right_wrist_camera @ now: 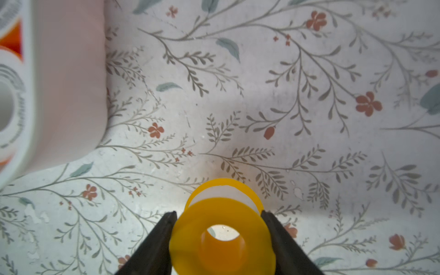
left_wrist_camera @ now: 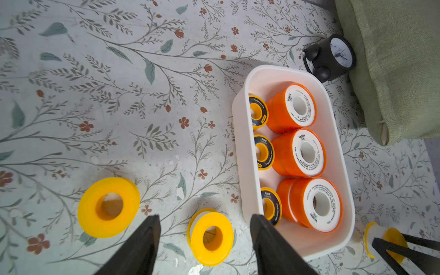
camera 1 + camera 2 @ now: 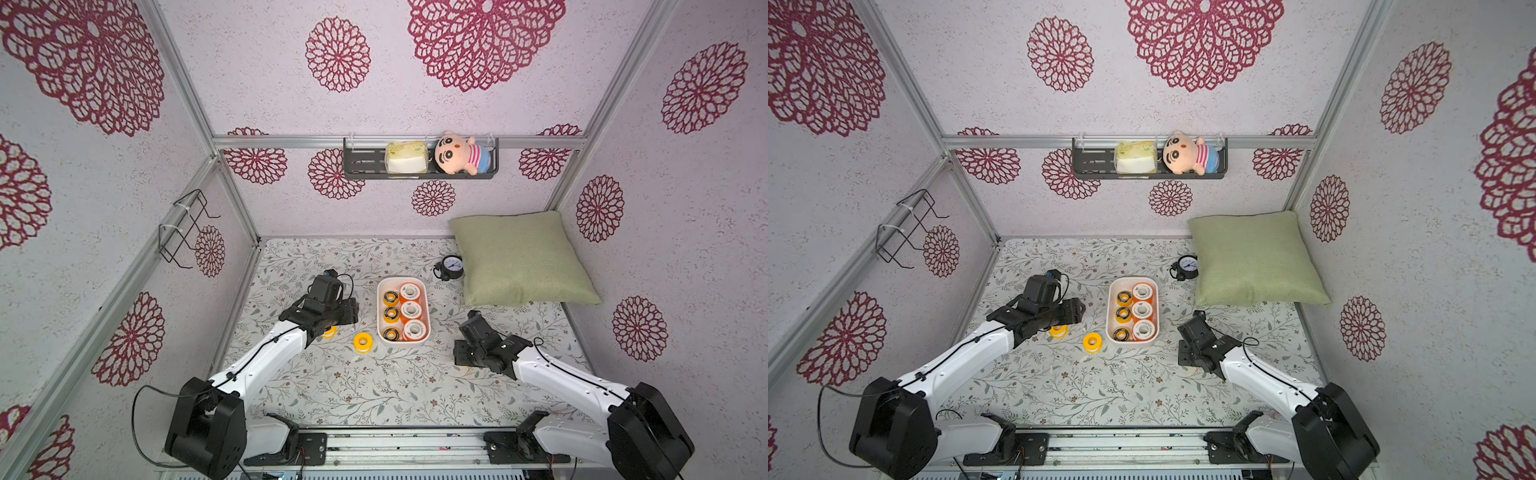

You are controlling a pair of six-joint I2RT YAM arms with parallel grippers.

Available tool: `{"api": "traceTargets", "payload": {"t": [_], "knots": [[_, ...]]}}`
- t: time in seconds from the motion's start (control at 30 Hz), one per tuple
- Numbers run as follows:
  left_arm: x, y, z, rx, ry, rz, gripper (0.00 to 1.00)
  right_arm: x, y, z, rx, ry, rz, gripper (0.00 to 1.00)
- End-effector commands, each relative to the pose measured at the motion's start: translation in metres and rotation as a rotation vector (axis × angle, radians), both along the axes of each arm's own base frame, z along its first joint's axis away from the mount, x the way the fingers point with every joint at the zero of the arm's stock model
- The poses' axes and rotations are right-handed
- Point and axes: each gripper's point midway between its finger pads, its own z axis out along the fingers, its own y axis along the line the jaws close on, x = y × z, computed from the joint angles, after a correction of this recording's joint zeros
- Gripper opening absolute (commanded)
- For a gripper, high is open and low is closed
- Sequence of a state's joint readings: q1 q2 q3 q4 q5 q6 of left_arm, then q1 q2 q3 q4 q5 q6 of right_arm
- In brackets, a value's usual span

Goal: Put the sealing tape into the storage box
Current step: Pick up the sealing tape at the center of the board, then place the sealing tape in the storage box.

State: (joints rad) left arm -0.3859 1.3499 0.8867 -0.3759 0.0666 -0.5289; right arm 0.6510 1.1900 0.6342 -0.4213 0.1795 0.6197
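While six sealing tape spools (image 2: pixel 307 152) sit in storage box (image 2: pixel 238 147), right fingers (image 1: pixel 154 242): clamped on yellow spool (image 1: pixel 221 238), near box corner.
Left fingers (image 2: pixel 142 240): spread; second yellow spool (image 2: pixel 210 238) seen between them.
Third yellow spool (image 2: pixel 108 207): on counter (image 2: pixel 95 95), nearby.

pale textured walls (image 3: pixel 291 104) with crimson lace-flower medallions stand around me, framed by silver aluminium rails (image 3: pixel 291 142). a dark slotted metal shelf (image 3: pixel 365 164) on the back wall carries a wrapped tissue pack (image 3: pixel 406 157) and a striped-shirt plush doll (image 3: pixel 455 153). a black wire rack (image 3: pixel 185 228) hangs on the left wall. my leafy-printed white surface (image 3: pixel 353 390) holds a sage-green square cushion (image 3: pixel 519 257) at its far right, a round black alarm clock (image 3: pixel 451 267) just beside it.
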Motion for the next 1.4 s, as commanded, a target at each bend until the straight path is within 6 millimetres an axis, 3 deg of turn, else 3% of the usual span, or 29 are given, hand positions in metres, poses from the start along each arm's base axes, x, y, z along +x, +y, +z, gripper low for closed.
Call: {"api": "traceTargets", "payload": {"t": [0.0, 0.3, 0.53, 0.7, 0.9, 1.37], "knots": [[0.006, -0.029, -0.006, -0.155, 0.033, -0.055, 0.63, 0.012, 0.009, 0.022, 0.012, -0.056, 0.030, 0.58], [0.012, -0.058, -0.027, -0.286, 0.097, -0.106, 0.45, 0.050, 0.032, 0.060, 0.033, -0.146, 0.077, 0.58], [0.012, -0.073, -0.043, -0.279, 0.143, -0.144, 0.33, 0.087, 0.065, 0.087, 0.121, -0.206, 0.145, 0.59], [0.013, -0.078, -0.049, -0.283, 0.156, -0.145, 0.30, 0.113, 0.093, 0.105, 0.164, -0.238, 0.201, 0.59], [0.011, -0.090, -0.049, -0.294, 0.166, -0.181, 0.29, 0.139, 0.123, 0.106, 0.198, -0.233, 0.258, 0.59], [0.012, -0.090, -0.053, -0.275, 0.179, -0.172, 0.18, 0.180, 0.180, 0.087, 0.218, -0.182, 0.350, 0.59]]}}
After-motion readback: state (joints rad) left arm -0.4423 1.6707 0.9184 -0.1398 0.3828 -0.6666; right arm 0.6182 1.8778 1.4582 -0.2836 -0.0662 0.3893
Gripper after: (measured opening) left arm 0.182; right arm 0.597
